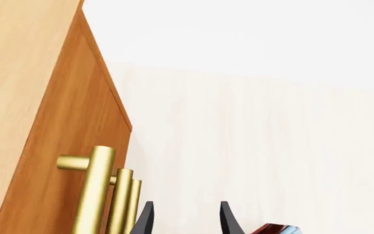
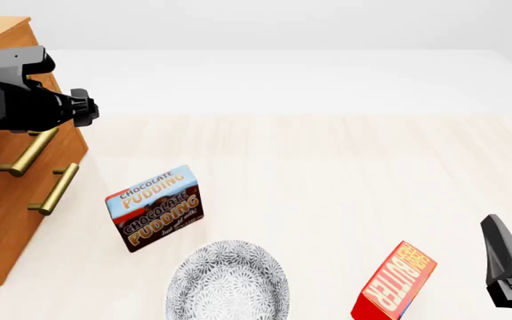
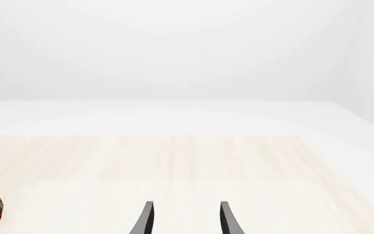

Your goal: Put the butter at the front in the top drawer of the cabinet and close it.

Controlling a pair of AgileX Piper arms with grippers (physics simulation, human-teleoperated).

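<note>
Both grippers gape with nothing between the fingers; the butter lies on the table near the right one.

The left gripper (image 1: 183, 220) has its dark fingers (image 1: 145, 219) spread apart around bare table, just beside the brass bar handle (image 1: 96, 195) of the top drawer (image 2: 38, 148); in the front view it sits up against the cabinet (image 2: 3, 220), whose three drawers are all shut. The right gripper (image 3: 183, 219) likewise holds its fingers (image 3: 146, 218) apart over bare pale table (image 2: 327, 167). Just to the left of it in the front view lies the butter (image 2: 397, 283), a red and orange carton, apart from the fingers. Farther off stand a patterned grey bowl (image 2: 227, 288) and the CHOCOLATE PUDDING box (image 2: 155, 208), between the butter and the cabinet.
</note>
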